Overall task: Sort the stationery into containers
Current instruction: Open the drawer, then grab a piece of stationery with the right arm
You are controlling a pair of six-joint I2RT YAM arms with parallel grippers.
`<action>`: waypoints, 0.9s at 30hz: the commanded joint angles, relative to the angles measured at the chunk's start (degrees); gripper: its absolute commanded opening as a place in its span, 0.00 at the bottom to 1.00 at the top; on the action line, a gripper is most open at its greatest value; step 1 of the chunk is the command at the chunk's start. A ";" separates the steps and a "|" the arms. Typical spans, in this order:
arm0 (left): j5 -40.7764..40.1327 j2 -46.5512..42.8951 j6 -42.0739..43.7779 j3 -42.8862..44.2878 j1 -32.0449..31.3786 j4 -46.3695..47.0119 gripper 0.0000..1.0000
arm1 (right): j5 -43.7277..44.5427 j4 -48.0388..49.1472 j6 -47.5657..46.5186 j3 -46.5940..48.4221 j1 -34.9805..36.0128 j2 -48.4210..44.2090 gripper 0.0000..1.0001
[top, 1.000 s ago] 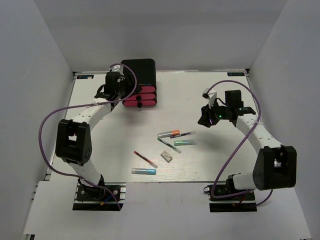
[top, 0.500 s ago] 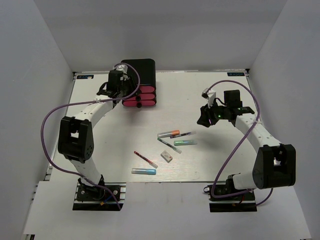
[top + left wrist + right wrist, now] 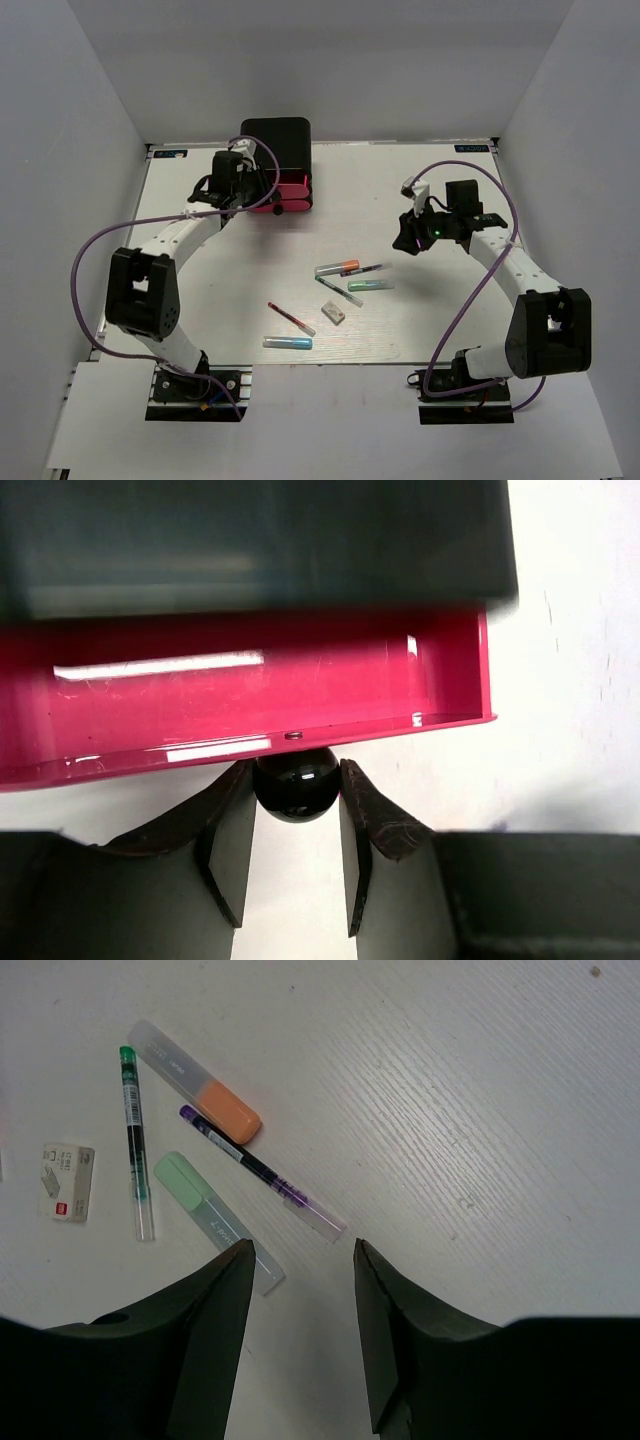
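While the left fingers [image 3: 228, 820] clamp the black knob [image 3: 295, 782] of a pink drawer [image 3: 250, 695] — open partway from the black cabinet [image 3: 277, 135] at the far side of the desk [image 3: 450, 320] — the right fingers [image 3: 390, 1320] hang wide apart above the orange marker [image 3: 200, 1085], green marker [image 3: 205, 1210], purple pen [image 3: 260, 1175] and white eraser [image 3: 68, 1168] lying mid-desk, touching none.

Left wrist view: the pink-red drawer [image 3: 250, 695] runs off the frame's left edge, and the black cabinet [image 3: 250, 540] above it is a dark blur. The left claw [image 3: 295, 780] is cut off at the bottom edge, its fingers [image 3: 225, 830] masking the tabletop [image 3: 570, 680] on either side of the black knob [image 3: 295, 788].

Right wrist view: the light green marker [image 3: 200, 1205] slips partly behind a finger [image 3: 215, 1300] of the right claw [image 3: 300, 1250]. The white eraser [image 3: 67, 1182] carries print too small to read.

From overhead, the left arm [image 3: 180, 232] covers part of the drawer fronts.
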 commanded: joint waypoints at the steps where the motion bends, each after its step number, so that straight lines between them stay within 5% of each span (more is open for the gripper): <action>1: 3.35 -6.99 3.02 -4.62 -0.77 -3.42 0.12 | -1.51 0.97 -1.13 -0.14 0.48 -0.78 0.50; 6: 3.36 -9.98 3.02 -8.49 -0.77 -3.43 0.22 | -2.74 0.44 -2.01 0.39 1.62 0.19 0.52; 7: 3.36 -9.98 3.02 -8.49 -0.77 -3.43 0.28 | -2.74 0.27 -2.36 0.56 1.71 0.54 0.52; 8: 3.36 -9.98 3.02 -8.49 -0.77 -3.43 0.49 | -2.92 0.09 -2.97 0.74 1.88 0.71 0.53; 14: 3.89 -9.98 3.02 -7.97 -0.77 -2.37 0.80 | -7.99 -4.29 -9.91 1.62 2.94 1.24 0.69; 21: 3.89 -13.32 2.49 -7.97 -0.77 -2.98 0.85 | -21.28 -14.13 -35.38 0.12 6.62 0.89 0.85; 27: 3.89 -19.64 3.02 -11.83 -0.25 -4.56 0.93 | -21.64 -24.32 -52.26 1.44 13.30 6.16 0.83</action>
